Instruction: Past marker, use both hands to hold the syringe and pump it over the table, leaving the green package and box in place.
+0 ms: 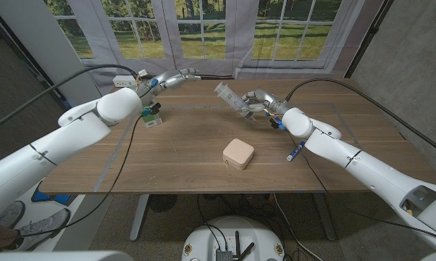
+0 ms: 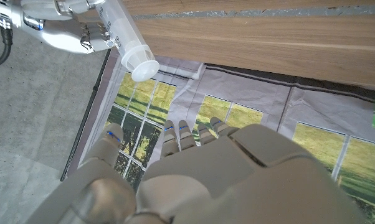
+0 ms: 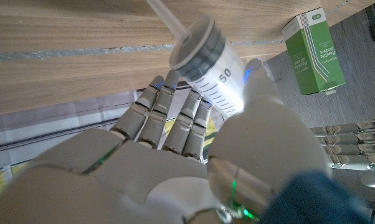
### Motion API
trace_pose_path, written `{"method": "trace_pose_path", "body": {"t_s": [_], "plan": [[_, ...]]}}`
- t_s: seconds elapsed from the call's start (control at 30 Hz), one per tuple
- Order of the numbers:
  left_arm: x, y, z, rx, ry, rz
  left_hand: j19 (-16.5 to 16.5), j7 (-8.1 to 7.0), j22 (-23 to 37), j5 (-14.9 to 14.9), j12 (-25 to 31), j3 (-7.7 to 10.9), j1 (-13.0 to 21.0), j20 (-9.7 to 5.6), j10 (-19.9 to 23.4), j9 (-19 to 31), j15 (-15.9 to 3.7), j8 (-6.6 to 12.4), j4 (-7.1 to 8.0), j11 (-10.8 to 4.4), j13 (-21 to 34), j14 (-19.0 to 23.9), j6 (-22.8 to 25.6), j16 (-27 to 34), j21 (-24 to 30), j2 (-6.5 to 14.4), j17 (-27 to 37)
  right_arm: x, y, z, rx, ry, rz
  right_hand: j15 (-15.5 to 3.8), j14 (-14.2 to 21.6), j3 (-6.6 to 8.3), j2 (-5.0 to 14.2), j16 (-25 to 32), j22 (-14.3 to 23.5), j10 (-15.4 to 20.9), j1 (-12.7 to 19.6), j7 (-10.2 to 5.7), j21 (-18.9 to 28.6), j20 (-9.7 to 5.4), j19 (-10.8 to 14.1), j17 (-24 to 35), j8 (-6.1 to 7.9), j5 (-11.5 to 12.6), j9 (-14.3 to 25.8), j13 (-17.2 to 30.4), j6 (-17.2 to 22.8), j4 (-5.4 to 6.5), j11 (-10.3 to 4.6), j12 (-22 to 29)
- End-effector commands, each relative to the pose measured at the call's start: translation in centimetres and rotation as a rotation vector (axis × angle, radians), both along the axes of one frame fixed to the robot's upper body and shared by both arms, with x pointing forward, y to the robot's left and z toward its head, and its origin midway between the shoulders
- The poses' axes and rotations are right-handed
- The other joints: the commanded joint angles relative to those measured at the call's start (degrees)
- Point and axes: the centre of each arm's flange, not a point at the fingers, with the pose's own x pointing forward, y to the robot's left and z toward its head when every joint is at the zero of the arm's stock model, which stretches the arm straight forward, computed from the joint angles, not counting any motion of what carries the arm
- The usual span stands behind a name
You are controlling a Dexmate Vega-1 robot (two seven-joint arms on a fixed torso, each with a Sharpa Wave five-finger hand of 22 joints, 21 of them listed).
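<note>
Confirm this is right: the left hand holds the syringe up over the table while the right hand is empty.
Wrong hands. The right hand holds the syringe, as the right wrist view shows; the left hand is empty, fingers apart, in the left wrist view.

right hand (image 1: 256,101) raised, fingers (image 3: 175,115) curled closed; left hand (image 1: 176,77) outstretched, fingers apart.

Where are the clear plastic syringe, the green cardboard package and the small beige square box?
Clear plastic syringe (image 3: 215,71), right wrist view, on the printed barrel held in the right hand.
Green cardboard package (image 3: 316,53), right wrist view, on its broad front face.
Small beige square box (image 1: 237,154), head view, on its top.
</note>
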Motion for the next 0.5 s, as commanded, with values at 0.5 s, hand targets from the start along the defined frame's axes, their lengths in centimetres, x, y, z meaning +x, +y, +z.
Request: {"method": "trace_pose_path", "body": {"t_s": [0.5], "plan": [[1.9,1.9,-4.5,-0.324,-0.032,-0.051,3.28,-0.43,0.09,0.06,0.06,-0.05,1.04,-0.55,-0.55,0.0,-1.98,-0.38,-1.0,0.07,0.1,0.68,-0.68,-0.04,0.95,3.74,0.05,0.1,0.0,1.3,-0.081,-0.016,-0.024,-9.74,-0.13,-0.23,8.88,-0.3,0.22,1.41,8.31,-6.09,-0.25,-2.77,0.26,0.36,-0.04,0.44,0.28,0.41,5.75,0.25,-1.89,0.15]]}}
